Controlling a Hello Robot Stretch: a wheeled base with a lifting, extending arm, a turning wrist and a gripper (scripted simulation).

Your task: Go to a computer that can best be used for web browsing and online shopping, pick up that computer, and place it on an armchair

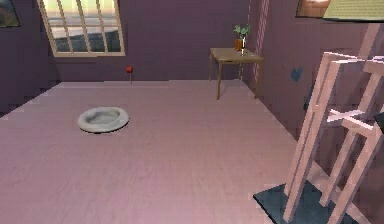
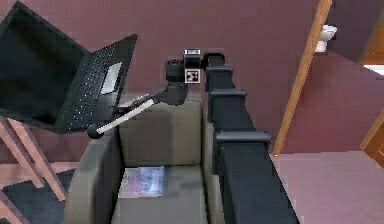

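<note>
Now the laptop (image 2: 65,75), lid up, hangs held at my gripper (image 2: 102,127), clear of the armchair (image 2: 95,170) below. I cannot tell the state of my fingers. Placing step, I judge. Next: lower it onto the seat, minding the flat printed thing (image 2: 140,183) lying there.

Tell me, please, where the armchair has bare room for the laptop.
The armchair seat is bare on the arm side view's right, between the flat book and the robot's arm. The book crowds the seat's left part. The armrest left of the book is bare on top but narrow, so the laptop would probably sit poorly there.
</note>
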